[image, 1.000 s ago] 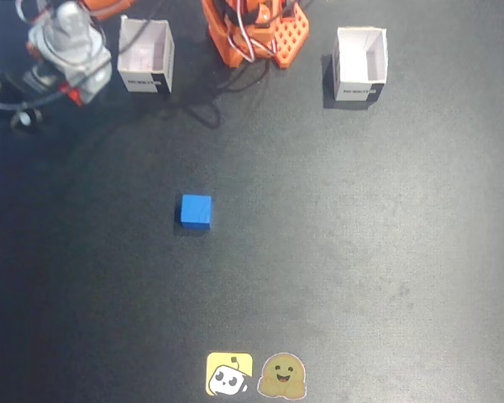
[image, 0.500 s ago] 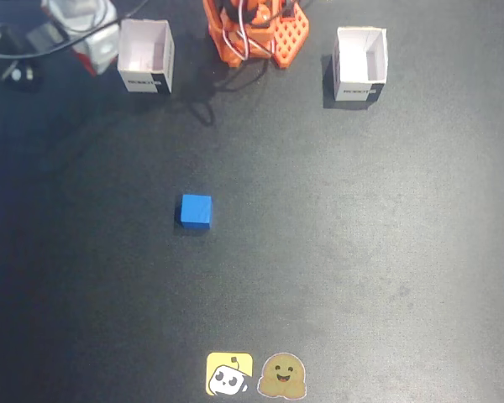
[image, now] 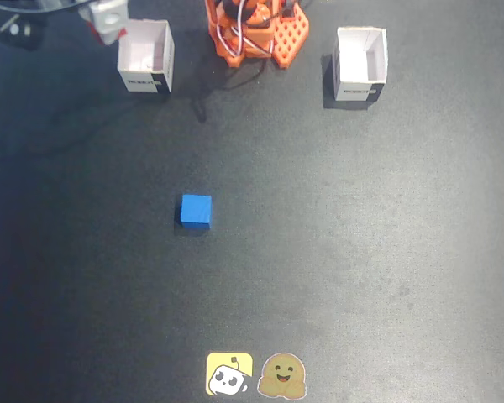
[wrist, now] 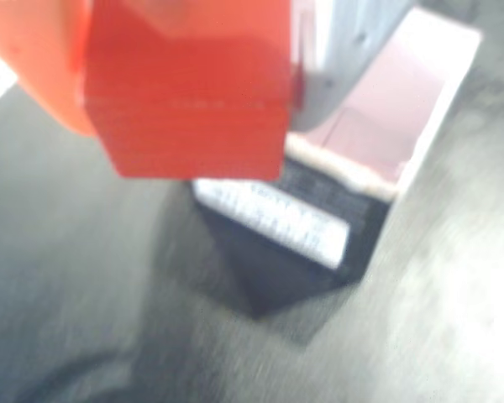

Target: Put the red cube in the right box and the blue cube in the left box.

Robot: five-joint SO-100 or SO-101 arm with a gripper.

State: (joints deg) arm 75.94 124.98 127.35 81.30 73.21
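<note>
Red cube (wrist: 189, 88) fills the top of my wrist view, clamped in my end effector (wrist: 193, 50) between an orange finger (wrist: 29, 63) on the view's left and a grey one (wrist: 340, 59) on the right. Cube is off the bench, carried. Picture is blurred, so the contact lines are soft, but the cube sits squarely between the two fingers.

White box (wrist: 403, 126) lies just below and to the right of the cube in wrist view, its open pale interior showing past the grey finger, its labelled dark side facing the camera. Cube is not over the opening yet: it hangs beside the labelled wall, toward the view's left.

Fixed view: my wrist housing (image: 107, 15) sits at the bench's top edge, just left of the left-hand box (image: 145, 54), close to its top-left corner. One pale end effector tip visible there, against the red cube. Other box (image: 359, 63) is well apart, near the top edge toward the right corner, beyond my orange base (image: 256, 29).

Blue cube (image: 196, 211) rests alone on the dark bench (image: 361, 252), left of centre, well clear of both boxes and of me. Two stickers (image: 256, 375) at the bottom edge.

Judgement: I'm in the carry step, red cube nearly at the box; what's left is a short shift toward the opening, then release. Risk: dropping on the rim.
</note>
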